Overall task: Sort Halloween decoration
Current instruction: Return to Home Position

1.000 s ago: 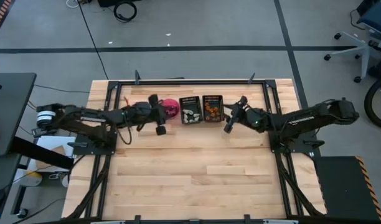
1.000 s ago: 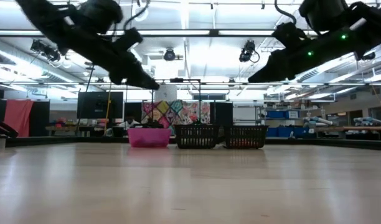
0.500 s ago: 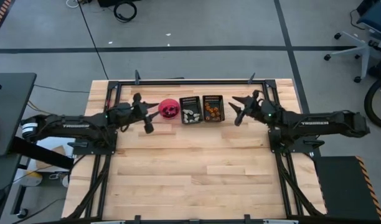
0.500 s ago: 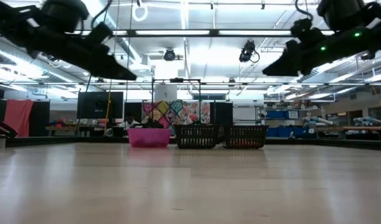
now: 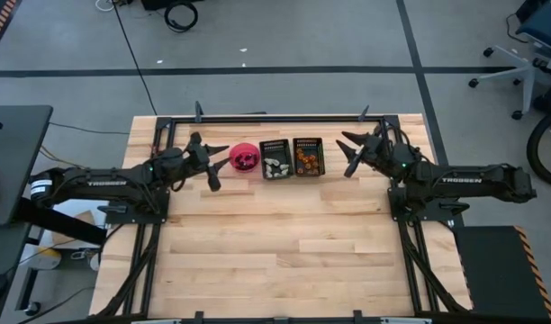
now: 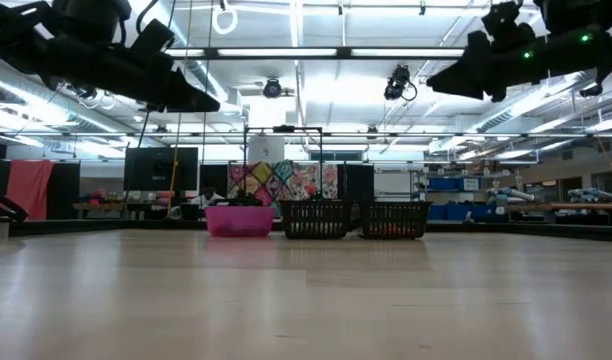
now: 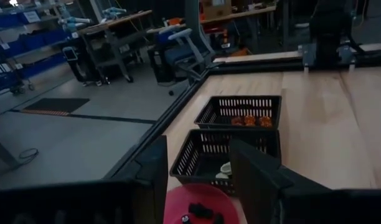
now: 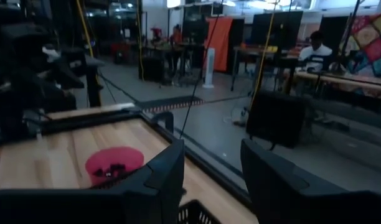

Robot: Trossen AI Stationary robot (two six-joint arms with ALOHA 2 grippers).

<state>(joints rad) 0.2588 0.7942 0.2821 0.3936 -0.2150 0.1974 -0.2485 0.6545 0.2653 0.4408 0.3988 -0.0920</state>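
Your left tool (image 5: 206, 162) and right tool (image 5: 347, 153): both spread, empty, above the counter (image 5: 284, 234). Left wrist shows dark pieces (image 7: 200, 212) in bowl (image 7: 206, 191), orange pieces (image 7: 249, 120) in far tray (image 7: 218, 112); low view doesn't. Axes too small to read.

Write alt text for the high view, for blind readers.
A pink bowl, the left tray with pale pieces and the right tray with orange pieces stand in a row on the table, between the open left pincer and the open right pincer.

Back comes the left hand (image 5: 206, 163), off the pink bowl (image 5: 244, 157) and out to its side. The right hand (image 5: 348, 154) retreats from the orange-filled tray (image 5: 308, 139), and both arms ride higher above the tabletop (image 5: 284, 243).
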